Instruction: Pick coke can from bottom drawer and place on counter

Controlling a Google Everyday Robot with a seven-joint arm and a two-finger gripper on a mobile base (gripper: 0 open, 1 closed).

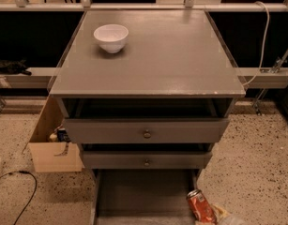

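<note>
One red can (201,206) was tilted at the right edge of the open bottom drawer (143,191), against the one pale gripper (218,215); its hold could not be told. One white bowl (111,37) sat on the table (171,55), above two knobbed drawers (110,131).

Lab: speckled floor (256,163), loose cable (27,191), cardboard box (54,157); tool (220,214) by bottom drawer (143,191).

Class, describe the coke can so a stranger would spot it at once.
Find the grey cabinet with a white bowl on its counter. At the right edge of its open bottom drawer, beside the robot's pincer, sits the tilted coke can, the only red thing.
</note>
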